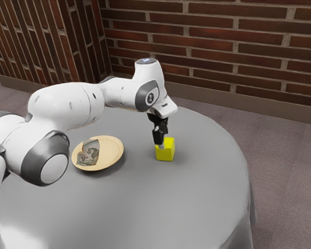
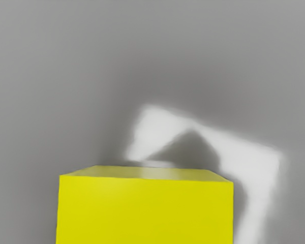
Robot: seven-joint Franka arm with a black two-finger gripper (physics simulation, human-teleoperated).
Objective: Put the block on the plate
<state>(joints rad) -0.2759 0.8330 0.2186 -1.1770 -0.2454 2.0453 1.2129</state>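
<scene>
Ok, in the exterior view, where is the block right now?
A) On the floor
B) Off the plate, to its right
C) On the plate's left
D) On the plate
B: the yellow block is at the gripper, with grey tabletop showing between it and the plate on the exterior view's left.
</scene>
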